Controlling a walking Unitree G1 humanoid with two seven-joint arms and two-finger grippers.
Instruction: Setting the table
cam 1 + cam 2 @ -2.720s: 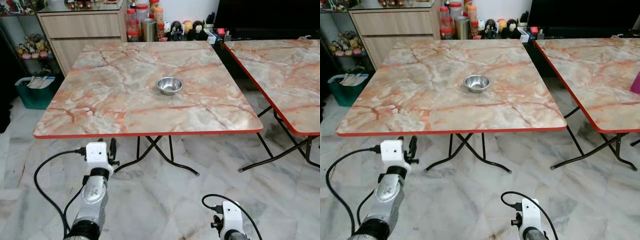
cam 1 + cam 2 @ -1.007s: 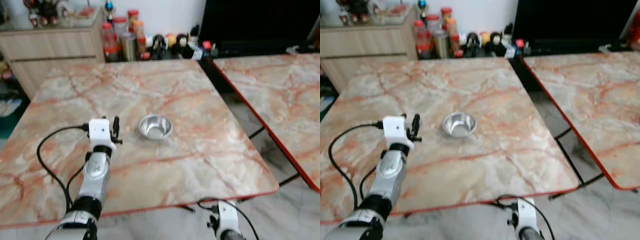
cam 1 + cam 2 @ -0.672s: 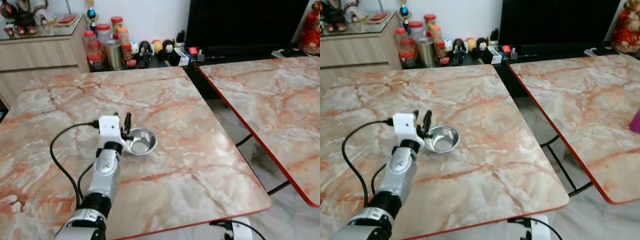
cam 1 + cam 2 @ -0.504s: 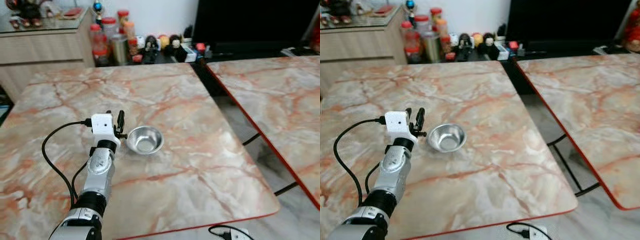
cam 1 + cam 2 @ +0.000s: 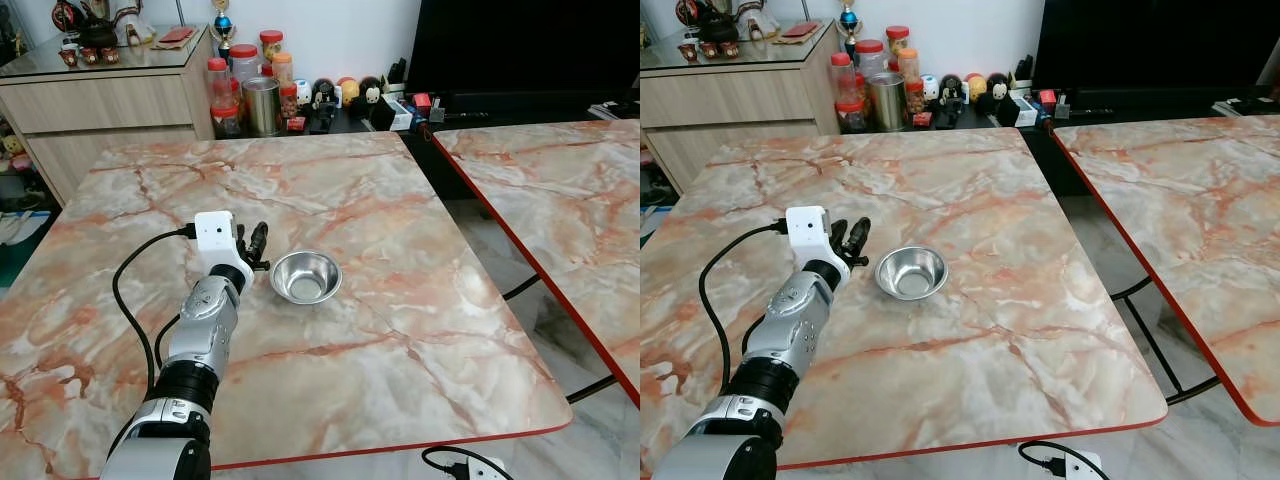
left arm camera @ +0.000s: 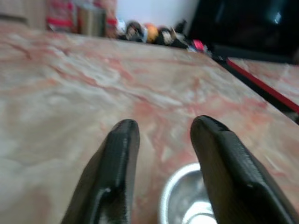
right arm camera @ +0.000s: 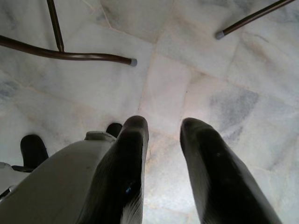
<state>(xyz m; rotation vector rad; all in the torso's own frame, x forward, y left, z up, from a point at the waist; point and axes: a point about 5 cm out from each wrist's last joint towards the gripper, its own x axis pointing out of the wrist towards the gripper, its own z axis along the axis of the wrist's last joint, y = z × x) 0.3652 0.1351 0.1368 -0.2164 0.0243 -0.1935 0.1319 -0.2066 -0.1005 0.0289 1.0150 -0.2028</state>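
Bowl (image 5: 305, 276) near the middle of the tabletop, left gripper (image 5: 253, 246) right beside it.
The steel bowl sits empty and upright on the marble table (image 5: 420, 330), a little toward the near edge. The left gripper reaches over the tabletop from the near-left side, fingers (image 6: 117, 163) spread apart and grasping nothing, tips just short of the bowl's rim. The right gripper (image 7: 161, 140) hangs low over the tiled floor (image 7: 224, 93), fingers parted and empty, table legs (image 7: 65, 55) beyond it.
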